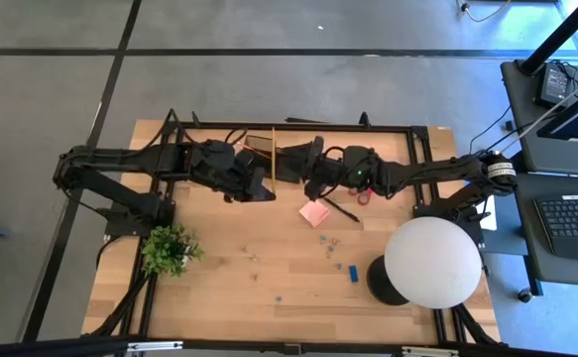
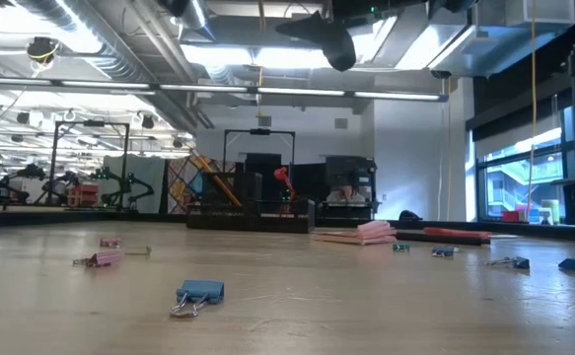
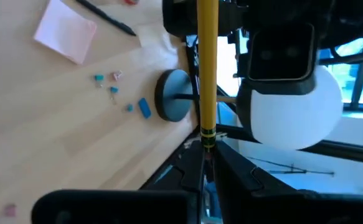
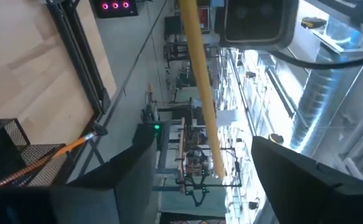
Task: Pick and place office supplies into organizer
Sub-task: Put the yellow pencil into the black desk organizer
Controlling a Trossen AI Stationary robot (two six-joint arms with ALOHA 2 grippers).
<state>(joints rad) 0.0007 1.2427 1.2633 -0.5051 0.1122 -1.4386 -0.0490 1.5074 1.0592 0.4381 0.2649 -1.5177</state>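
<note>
Pencil (image 1: 274, 156) between both arms' fingers

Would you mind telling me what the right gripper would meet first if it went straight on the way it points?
The right gripper would most likely meet the yellow pencil, crossing between its open fingers and held by the left gripper; depth is unclear.

The table (image 1: 269, 258) is pale wood with a smooth, faintly grained matt top. The pencil (image 3: 207, 62) has a glossy yellow painted shaft and a metal ferrule. The sticky-note pad (image 3: 65, 31) is matt pink paper. The lamp (image 1: 432, 261) has a smooth white matt globe on a dark matt base. The 2 arms look matt black plastic
</note>
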